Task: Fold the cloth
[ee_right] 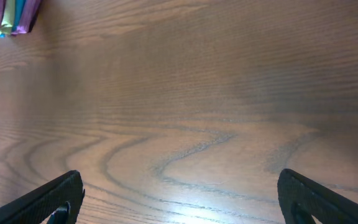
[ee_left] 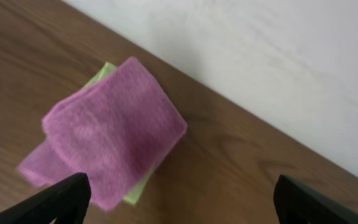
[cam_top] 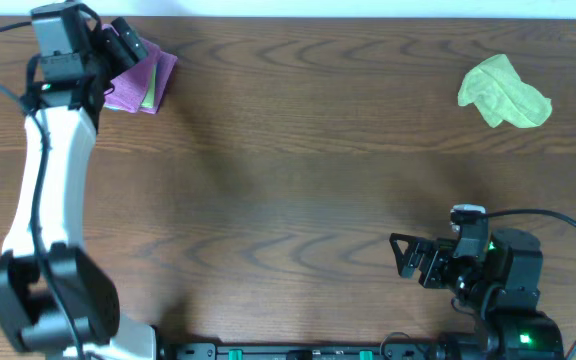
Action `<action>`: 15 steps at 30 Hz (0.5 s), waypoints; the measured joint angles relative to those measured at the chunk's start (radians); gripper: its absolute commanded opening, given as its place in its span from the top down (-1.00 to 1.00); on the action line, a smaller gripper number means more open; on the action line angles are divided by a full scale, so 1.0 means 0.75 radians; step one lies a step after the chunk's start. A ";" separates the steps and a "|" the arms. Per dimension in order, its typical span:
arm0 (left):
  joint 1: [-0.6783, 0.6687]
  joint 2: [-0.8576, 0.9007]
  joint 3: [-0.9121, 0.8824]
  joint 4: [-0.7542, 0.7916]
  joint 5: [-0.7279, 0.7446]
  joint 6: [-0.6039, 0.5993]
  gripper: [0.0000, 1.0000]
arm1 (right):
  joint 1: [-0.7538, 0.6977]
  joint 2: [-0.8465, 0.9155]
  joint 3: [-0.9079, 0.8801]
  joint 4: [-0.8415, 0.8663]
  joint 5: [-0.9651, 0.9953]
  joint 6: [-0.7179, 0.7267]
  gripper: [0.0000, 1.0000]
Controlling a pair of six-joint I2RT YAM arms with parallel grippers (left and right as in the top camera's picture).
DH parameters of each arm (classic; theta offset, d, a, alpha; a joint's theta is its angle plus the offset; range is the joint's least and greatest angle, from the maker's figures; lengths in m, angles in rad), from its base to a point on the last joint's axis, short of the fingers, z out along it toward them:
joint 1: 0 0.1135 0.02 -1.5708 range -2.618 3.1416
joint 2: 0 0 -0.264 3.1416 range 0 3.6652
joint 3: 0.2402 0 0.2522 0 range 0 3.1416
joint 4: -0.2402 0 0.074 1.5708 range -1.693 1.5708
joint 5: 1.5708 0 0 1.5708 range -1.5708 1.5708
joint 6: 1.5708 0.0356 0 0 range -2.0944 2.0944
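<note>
A crumpled yellow-green cloth [cam_top: 504, 92] lies on the wooden table at the far right. A folded purple cloth [cam_top: 140, 80] rests on a folded green cloth at the far left; in the left wrist view the purple cloth [ee_left: 110, 134] covers most of the green one [ee_left: 138, 190]. My left gripper [cam_top: 123, 45] hovers over that stack, open and empty, its fingers [ee_left: 179, 202] spread wide. My right gripper [cam_top: 408, 258] is open and empty near the front right, over bare wood [ee_right: 179, 199].
The table's far edge meets a white wall [ee_left: 278, 56] just behind the folded stack. The folded stack's edge shows at the top left of the right wrist view [ee_right: 8, 15]. The left arm's white link [cam_top: 48, 190] runs along the left side.
</note>
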State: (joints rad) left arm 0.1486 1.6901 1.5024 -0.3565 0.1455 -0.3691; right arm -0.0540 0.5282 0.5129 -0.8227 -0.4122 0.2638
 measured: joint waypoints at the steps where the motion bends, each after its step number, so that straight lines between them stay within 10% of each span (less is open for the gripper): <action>1: 0.000 -0.044 0.000 -0.038 0.008 0.002 -0.90 | 0.000 0.000 0.000 0.001 0.000 0.000 -0.98; 15: 0.000 -0.579 0.003 -0.658 0.026 0.082 -0.90 | 0.000 0.000 0.000 0.001 0.000 0.000 -0.99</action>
State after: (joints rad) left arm 0.1486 1.2556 1.5043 -0.8501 0.1654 -0.3077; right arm -0.0540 0.5282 0.5129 -0.8219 -0.4122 0.2638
